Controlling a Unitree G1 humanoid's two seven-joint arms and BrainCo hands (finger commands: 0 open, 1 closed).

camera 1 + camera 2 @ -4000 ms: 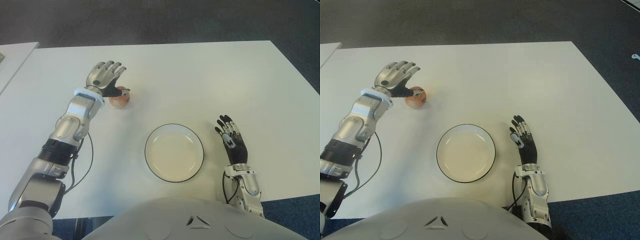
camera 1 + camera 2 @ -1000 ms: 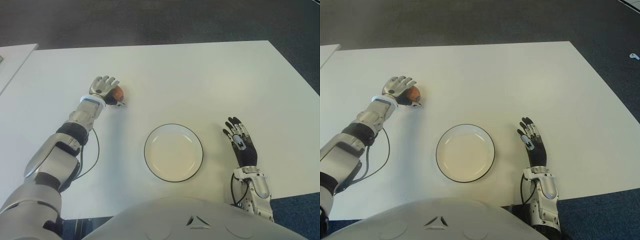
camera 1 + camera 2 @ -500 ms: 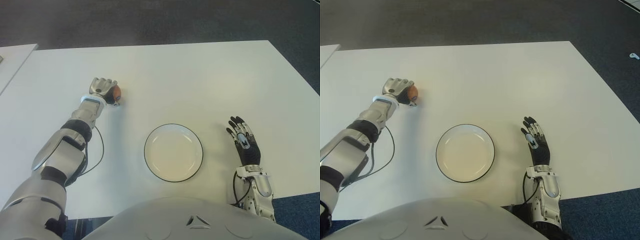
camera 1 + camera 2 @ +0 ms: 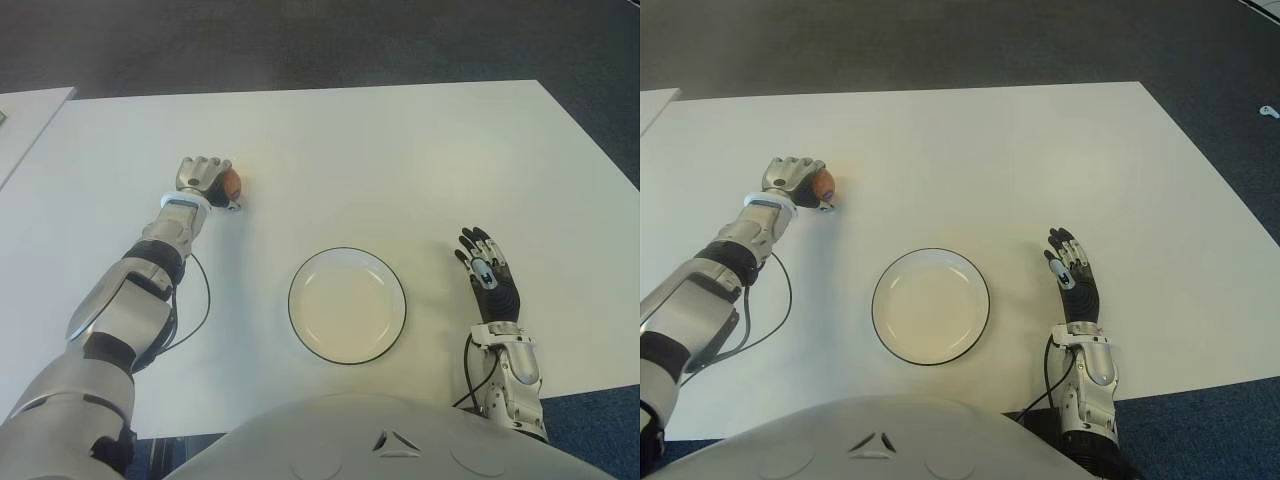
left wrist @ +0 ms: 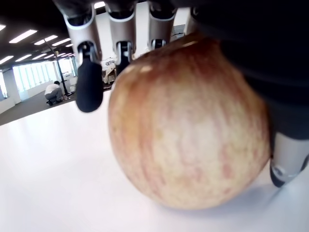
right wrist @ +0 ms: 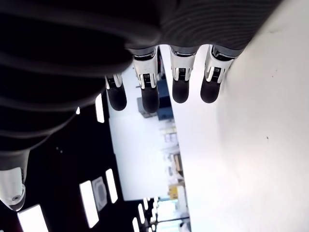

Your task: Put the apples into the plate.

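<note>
Left hand [image 4: 203,175] far out on bench [image 4: 400,160], fingers curled around apple [image 4: 230,183]; right hand [image 4: 487,282] edge-on, fingers spread, right of plate [image 4: 347,305]

A white table [image 4: 400,150] stands on dark carpet [image 4: 300,45], under ceiling strip lights [image 5: 26,36].

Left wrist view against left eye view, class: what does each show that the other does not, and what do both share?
Only the left wrist view shows the apple's streaked skin filling the frame, with a fingertip curled over it. Only the left eye view shows the empty plate and the right hand beside it. Both show the left hand closed on the apple, with the white table beneath.
</note>
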